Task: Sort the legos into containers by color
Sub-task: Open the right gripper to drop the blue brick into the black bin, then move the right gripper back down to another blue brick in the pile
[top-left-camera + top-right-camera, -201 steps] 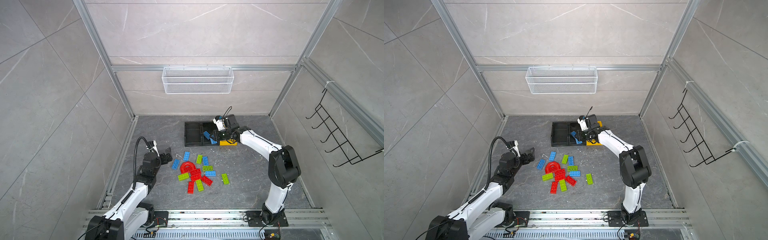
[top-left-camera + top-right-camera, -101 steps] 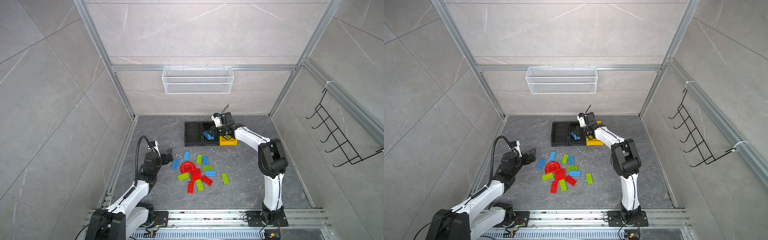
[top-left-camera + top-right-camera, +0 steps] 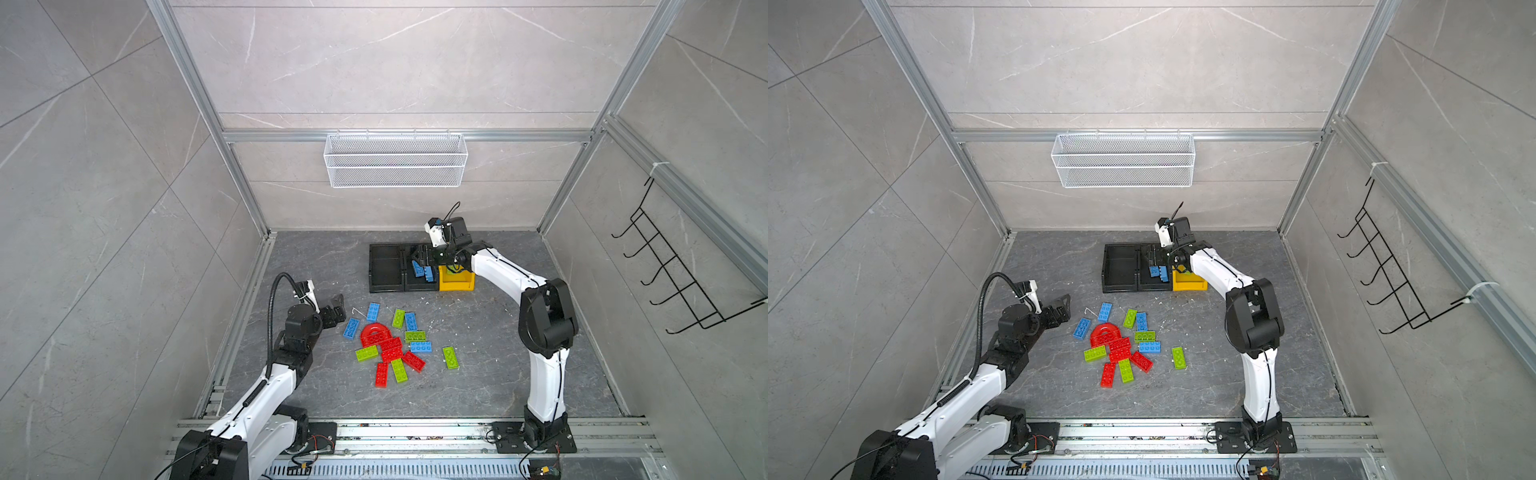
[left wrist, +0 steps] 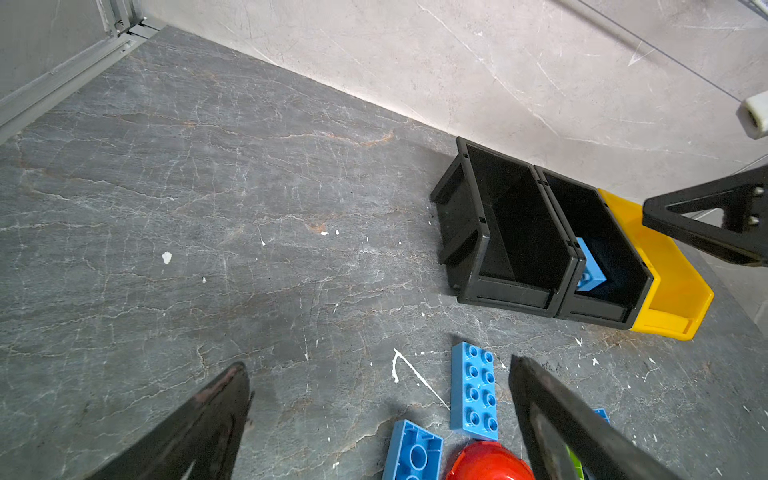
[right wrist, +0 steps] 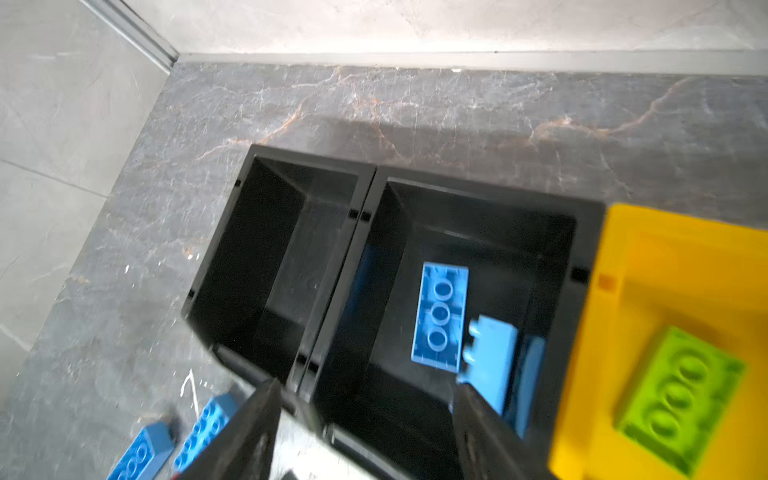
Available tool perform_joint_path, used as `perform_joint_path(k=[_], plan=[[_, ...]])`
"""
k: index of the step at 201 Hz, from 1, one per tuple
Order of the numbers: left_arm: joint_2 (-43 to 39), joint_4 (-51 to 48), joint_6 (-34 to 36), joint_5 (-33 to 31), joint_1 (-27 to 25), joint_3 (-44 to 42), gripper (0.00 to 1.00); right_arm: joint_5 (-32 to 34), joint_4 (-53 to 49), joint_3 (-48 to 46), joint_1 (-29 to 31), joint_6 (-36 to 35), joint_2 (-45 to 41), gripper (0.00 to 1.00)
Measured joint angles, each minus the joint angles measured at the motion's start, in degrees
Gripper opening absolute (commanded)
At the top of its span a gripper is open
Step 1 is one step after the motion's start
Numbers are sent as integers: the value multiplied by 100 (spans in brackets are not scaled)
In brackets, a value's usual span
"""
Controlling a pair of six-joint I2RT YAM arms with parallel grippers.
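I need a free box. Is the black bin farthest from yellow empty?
Empty: the far black bin shows only its bare black inside.

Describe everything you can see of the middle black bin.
The middle bin is a glossy black plastic box, rectangular and open-topped, with a low front lip. It stands upright on the grey floor, joined between the empty black bin and the yellow bin. Inside are blue bricks: one lies flat, underside up, another stands on edge, blurred. The right gripper hovers over its front, jaws open.
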Motion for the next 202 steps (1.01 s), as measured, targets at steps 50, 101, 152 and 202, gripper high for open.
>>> perform_joint_path(k=[50, 101, 152, 202], plan=[[-4, -2, 0, -2, 0, 0, 100, 474, -195, -1576, 409, -175, -1628, 67], [-63, -4, 0, -4, 0, 0, 100, 789, -79, -3106, 1231, -61, -2205, 63], [35, 2, 0, 17, 0, -4, 100, 898, -116, -3141, 1346, -33, -1792, 60], [188, 9, 0, 153, -4, -4, 100, 973, -122, -2688, 1504, -98, -1189, 58]])
